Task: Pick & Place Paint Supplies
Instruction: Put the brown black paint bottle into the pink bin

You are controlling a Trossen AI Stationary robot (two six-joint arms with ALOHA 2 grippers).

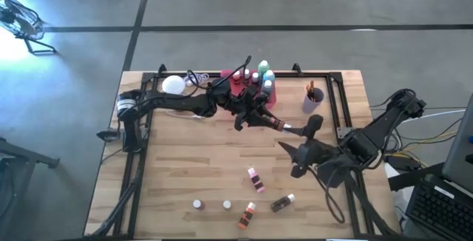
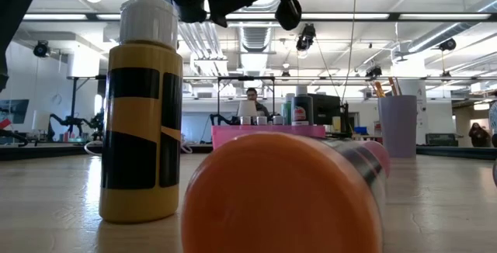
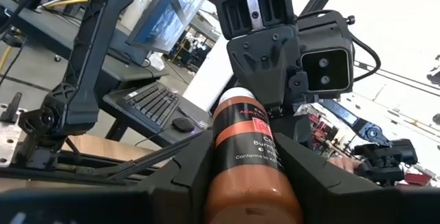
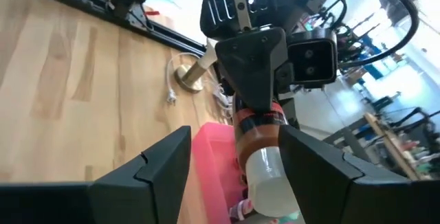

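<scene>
near: right gripper [image 4: 234,165] spread open about white cap of small brown paint bottle [image 4: 260,141], no grip seen | mid: left gripper [image 3: 237,176] clamped on that bottle's body, above wooden table [image 1: 199,174] | far: pink rectangular plastic tray [image 1: 247,84]

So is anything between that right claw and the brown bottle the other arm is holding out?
Nothing visible. The right gripper stands open around the brown bottle's white cap, while the left gripper grips the bottle's body.
</scene>
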